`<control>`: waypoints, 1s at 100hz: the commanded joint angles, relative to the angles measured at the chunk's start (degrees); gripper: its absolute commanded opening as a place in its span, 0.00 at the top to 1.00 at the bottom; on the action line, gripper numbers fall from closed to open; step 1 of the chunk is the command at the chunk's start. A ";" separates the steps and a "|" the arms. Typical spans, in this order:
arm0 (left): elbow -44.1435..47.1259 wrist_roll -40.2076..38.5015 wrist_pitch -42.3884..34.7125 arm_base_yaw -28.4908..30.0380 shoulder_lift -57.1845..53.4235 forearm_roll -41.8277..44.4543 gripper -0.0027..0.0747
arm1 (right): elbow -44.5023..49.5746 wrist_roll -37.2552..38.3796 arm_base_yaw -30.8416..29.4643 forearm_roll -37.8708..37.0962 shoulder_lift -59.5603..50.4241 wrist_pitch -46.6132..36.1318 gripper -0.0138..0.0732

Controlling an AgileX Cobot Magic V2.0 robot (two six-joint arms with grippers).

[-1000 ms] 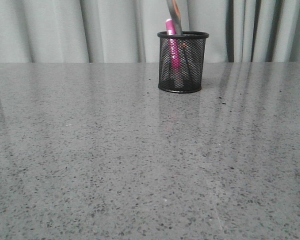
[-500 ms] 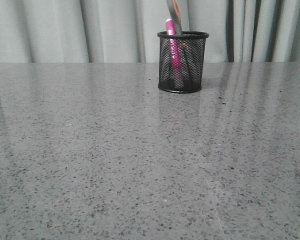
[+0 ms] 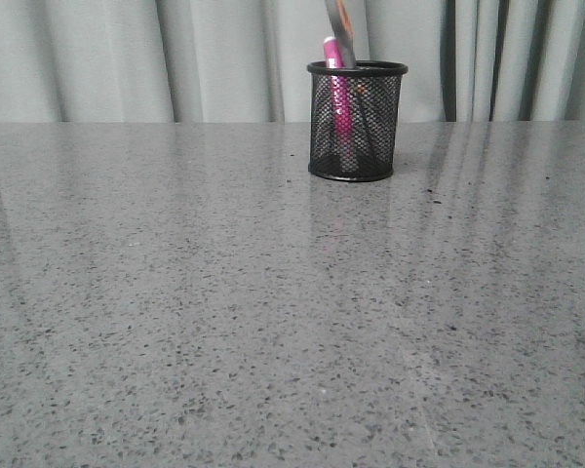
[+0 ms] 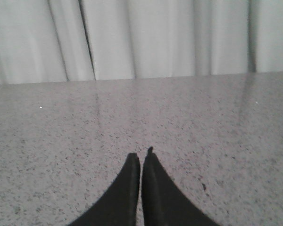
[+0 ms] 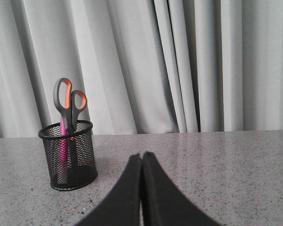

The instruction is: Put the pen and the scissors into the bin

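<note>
The black mesh bin (image 3: 356,122) stands at the back of the table; it also shows in the right wrist view (image 5: 68,155). The magenta pen (image 3: 335,93) stands upright inside it, and shows in the right wrist view too (image 5: 62,153). The scissors (image 5: 69,101) stand in the bin, blades down, grey and orange handles above the rim; the front view shows only part of a handle (image 3: 338,29). My left gripper (image 4: 141,156) is shut and empty over bare table. My right gripper (image 5: 142,155) is shut and empty, well away from the bin. Neither gripper shows in the front view.
The grey speckled table (image 3: 273,312) runs back to a pale pleated curtain (image 3: 175,58) right behind the bin. Nothing else lies on the table in these views.
</note>
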 commanded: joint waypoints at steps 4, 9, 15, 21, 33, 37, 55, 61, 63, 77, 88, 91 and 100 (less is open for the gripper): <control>2.60 -1.62 -7.29 0.06 -1.88 -0.46 0.99 | -1.45 -0.44 -0.30 -0.82 0.12 -3.75 0.93; 2.60 -1.62 -7.66 -1.02 -1.88 -0.46 0.99 | -1.45 -0.44 -0.30 -0.82 0.12 -3.75 0.93; 2.60 -1.51 -7.51 -2.04 -1.88 -0.46 0.99 | -1.45 -0.44 -0.30 -0.82 0.12 -3.75 0.93; 2.60 -1.51 -6.85 -2.57 -1.88 -0.46 0.99 | -1.45 -0.44 -0.30 -0.82 0.12 -3.75 0.93; 2.60 -1.51 -6.75 -2.67 -1.88 -0.73 0.99 | -1.45 -0.44 -0.30 -0.82 0.12 -3.75 0.93; 2.60 -1.51 -6.85 -2.67 -1.88 -1.28 0.99 | -1.45 -0.44 -0.30 -0.82 0.12 -3.75 0.93; 2.60 -1.51 -6.85 -2.67 -1.88 -1.28 0.99 | -1.45 -0.44 -0.30 -0.82 0.12 -3.75 0.93; 2.60 -1.51 -6.85 -2.67 -1.88 -1.28 0.99 | -1.45 -0.44 -0.30 -0.82 0.12 -3.75 0.93; 2.60 -1.51 -6.85 -2.67 -1.88 -1.28 0.99 | -1.45 -0.44 -0.30 -0.82 0.12 -3.75 0.93; 2.60 -1.51 -6.85 -2.67 -1.88 -1.28 0.99 | -1.45 -0.44 -0.30 -0.82 0.12 -3.75 0.93; 2.60 -1.51 -6.85 -2.67 -1.88 -1.28 0.99 | -1.45 -0.44 -0.30 -0.82 0.12 -3.75 0.93; 2.60 -1.51 -6.85 -2.67 -1.88 -1.28 0.99 | -1.45 -0.44 -0.30 -0.82 0.12 -3.75 0.93; 2.60 -1.51 -6.85 -2.67 -1.88 -1.28 0.99 | -1.45 -0.44 -0.30 -0.82 0.12 -3.75 0.93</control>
